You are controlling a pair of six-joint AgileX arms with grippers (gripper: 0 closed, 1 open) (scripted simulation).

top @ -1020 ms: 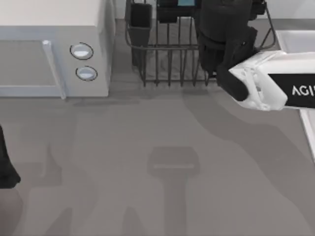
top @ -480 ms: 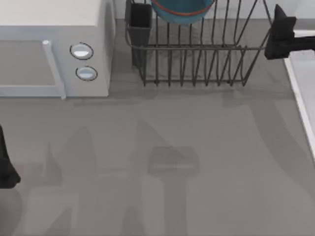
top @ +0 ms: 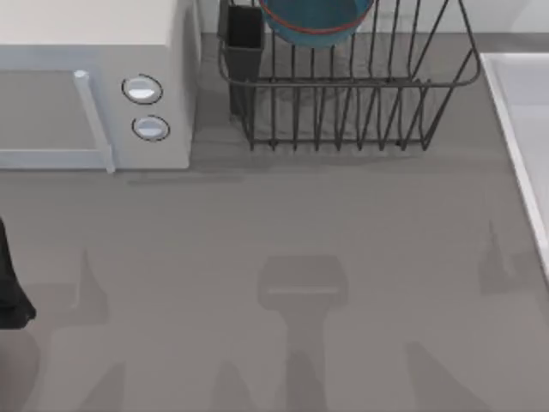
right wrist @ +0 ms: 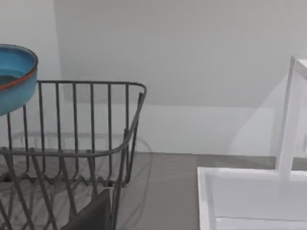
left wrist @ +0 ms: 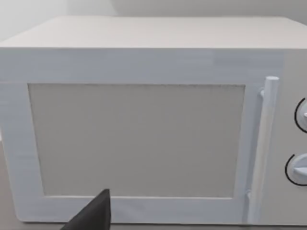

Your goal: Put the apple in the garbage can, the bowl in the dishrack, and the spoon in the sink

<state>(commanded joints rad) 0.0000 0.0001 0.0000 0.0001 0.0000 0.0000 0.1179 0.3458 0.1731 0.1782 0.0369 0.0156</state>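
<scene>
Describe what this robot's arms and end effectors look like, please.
The left end effector shows as a dark charcoal, matte wedge that tapers to a point. The right end effector looks alike. The left arm is a plain black, angular shape at the top view's left edge.

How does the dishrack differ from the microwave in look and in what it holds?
The dishrack is an open frame of dark wire rods, while the microwave is a closed pale box with a door handle and two round knobs. The dishrack holds the teal bowl and has a dark utensil cup at its corner; the microwave's door is shut, so its inside is hidden. Both stand at the table's back edge, side by side.
</scene>
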